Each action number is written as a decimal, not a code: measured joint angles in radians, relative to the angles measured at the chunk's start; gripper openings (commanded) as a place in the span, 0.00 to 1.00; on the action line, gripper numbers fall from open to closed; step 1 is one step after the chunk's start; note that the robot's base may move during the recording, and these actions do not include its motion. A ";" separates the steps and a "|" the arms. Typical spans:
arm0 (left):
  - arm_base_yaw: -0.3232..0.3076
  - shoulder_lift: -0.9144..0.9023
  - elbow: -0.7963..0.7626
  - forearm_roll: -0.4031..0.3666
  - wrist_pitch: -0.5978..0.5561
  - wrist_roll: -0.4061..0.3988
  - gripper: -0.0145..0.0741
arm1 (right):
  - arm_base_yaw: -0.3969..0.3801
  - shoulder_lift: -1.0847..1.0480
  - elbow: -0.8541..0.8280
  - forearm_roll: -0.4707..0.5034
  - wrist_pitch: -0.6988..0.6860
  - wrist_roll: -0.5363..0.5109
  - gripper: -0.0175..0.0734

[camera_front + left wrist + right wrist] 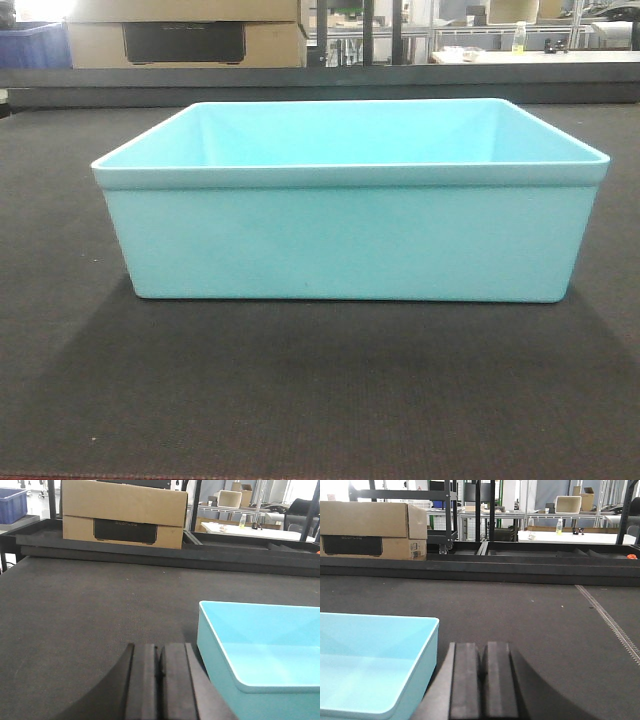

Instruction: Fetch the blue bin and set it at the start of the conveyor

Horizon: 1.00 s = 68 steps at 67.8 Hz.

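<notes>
One blue bin (350, 240) rests upright and empty on the conveyor start (300, 400), its long wall square to the front-facing camera and its thin rim level all round. Open belt surrounds it on every side: a broad dark strip at 6 o'clock in the front view, narrower margins at 3 and 9 o'clock, and a long run of belt toward 12 o'clock up to the raised black frame (320, 85) at the far edge. One seam (610, 622) crosses the belt diagonally at 3 o'clock in the right wrist view, well apart from the bin. Two grippers are visible, one per wrist view. Left gripper (159, 680) sits at 6 o'clock of its frame, its two black pads pressed together with nothing between them, just beside the bin's left wall (215, 645), which lies at 4 o'clock; whether it touches that wall cannot be told. Right gripper (482, 685) is likewise closed and empty, just beside the bin's right wall (427, 665) at 8 o'clock. One cardboard box (122, 512) stands beyond the frame at 11 o'clock in the left wrist view, one dark blue crate (12, 505) at 10 o'clock, and one bottle (519, 37) at 1 o'clock in the front view.
</notes>
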 measured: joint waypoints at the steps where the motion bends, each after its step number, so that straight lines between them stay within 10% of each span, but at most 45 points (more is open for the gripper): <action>1: 0.000 0.000 0.000 0.000 0.000 0.000 0.04 | 0.000 0.000 0.000 0.000 0.000 0.000 0.02; 35: 0.006 -0.004 0.001 -0.008 -0.003 0.000 0.04 | 0.000 0.000 0.000 0.000 -0.006 0.000 0.02; 68: 0.170 -0.113 0.310 -0.143 -0.180 0.157 0.04 | 0.000 0.000 0.000 0.000 -0.014 0.000 0.02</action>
